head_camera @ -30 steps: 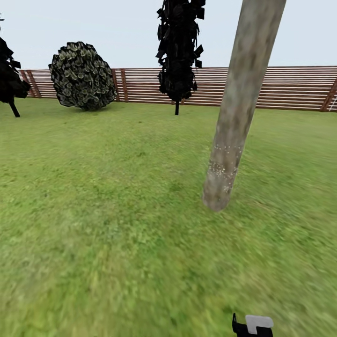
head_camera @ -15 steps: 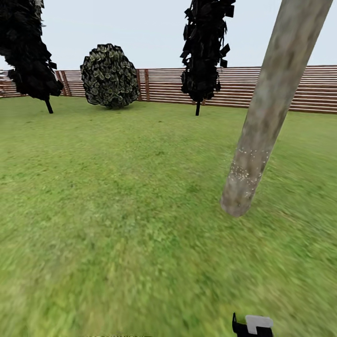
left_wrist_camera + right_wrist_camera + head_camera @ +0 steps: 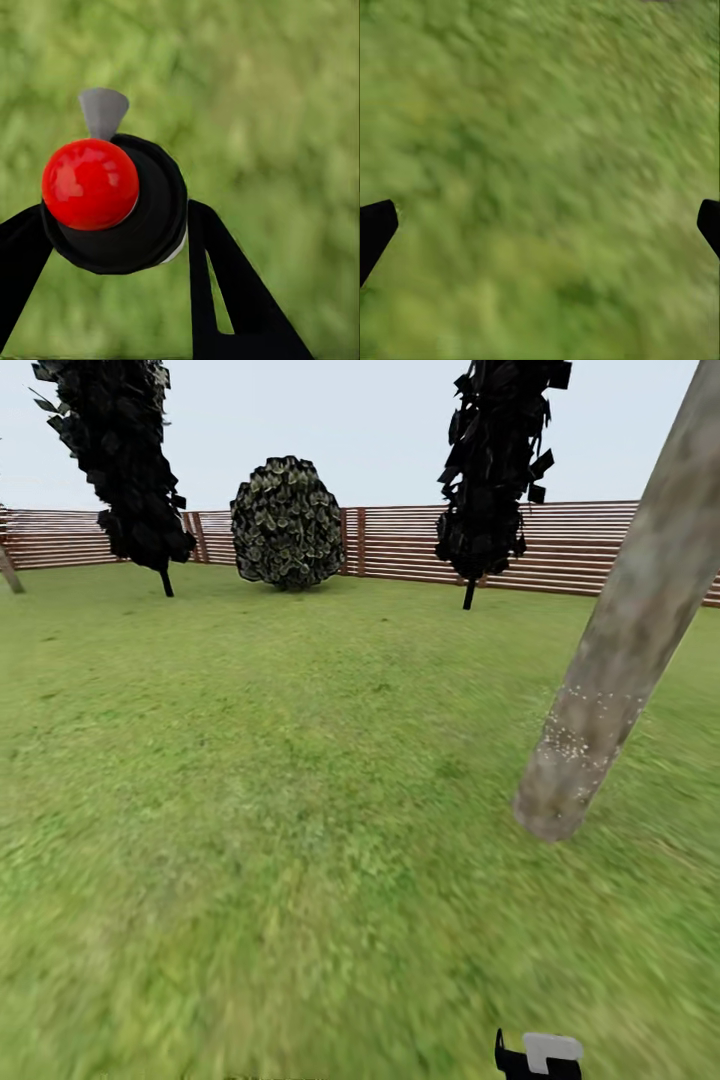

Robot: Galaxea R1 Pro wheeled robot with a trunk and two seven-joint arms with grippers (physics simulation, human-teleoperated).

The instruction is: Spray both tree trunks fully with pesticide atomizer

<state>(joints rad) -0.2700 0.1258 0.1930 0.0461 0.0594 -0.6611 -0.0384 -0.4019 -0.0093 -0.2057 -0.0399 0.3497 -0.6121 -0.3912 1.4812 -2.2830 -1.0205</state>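
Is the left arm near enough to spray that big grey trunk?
Probably not yet. The left gripper holds the pesticide atomizer over grass, and the tree trunk stands off to the right, apart.

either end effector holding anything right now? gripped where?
Left end effector holds the pesticide atomizer by its dark body, below the red top. Right end effector is open over grass.

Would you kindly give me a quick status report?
Left gripper shut on atomizer. Right gripper open over grass. Speckled trunk ahead right. Nothing in the way.
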